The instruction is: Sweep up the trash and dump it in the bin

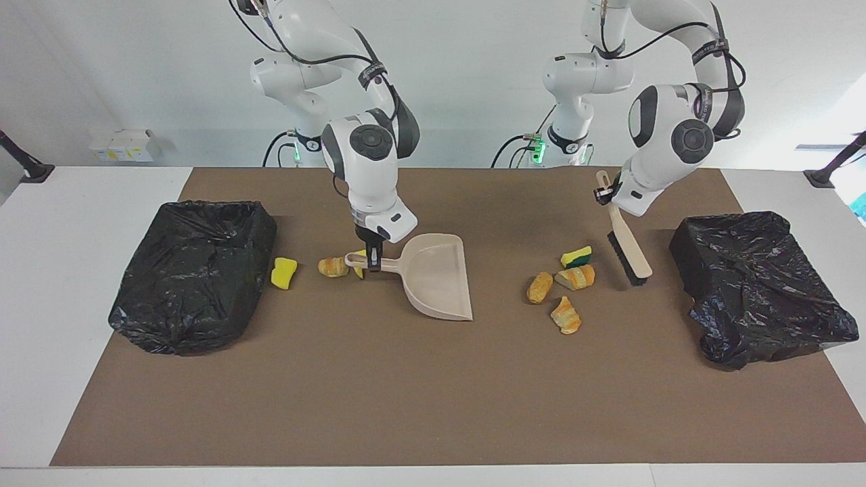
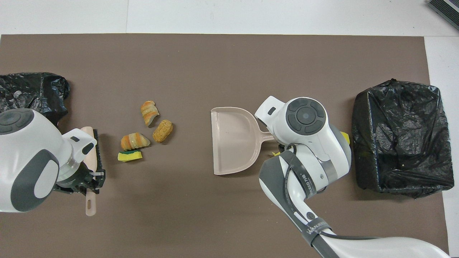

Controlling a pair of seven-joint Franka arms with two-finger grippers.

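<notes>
My right gripper (image 1: pixel 373 260) is shut on the handle of the beige dustpan (image 1: pixel 436 274), which is tilted, its handle held up off the mat (image 2: pixel 233 139); its mouth faces the left arm's end. My left gripper (image 1: pixel 604 195) is shut on the handle of the beige brush (image 1: pixel 629 247), tilted with its bristles on the mat (image 2: pixel 92 143). Beside the brush lie a green-backed sponge (image 1: pixel 576 257), a pastry (image 1: pixel 576 276), a bread piece (image 1: pixel 539 287) and a croissant (image 1: pixel 565 315). By the dustpan handle lie a croissant (image 1: pixel 333 266), a partly hidden yellow sponge (image 1: pixel 358 265) and another yellow sponge (image 1: pixel 283 272).
A bin lined with a black bag (image 1: pixel 193 270) stands at the right arm's end of the table, close to the yellow sponge. A second black-bagged bin (image 1: pixel 758 284) stands at the left arm's end, beside the brush. A brown mat (image 1: pixel 406 392) covers the white table.
</notes>
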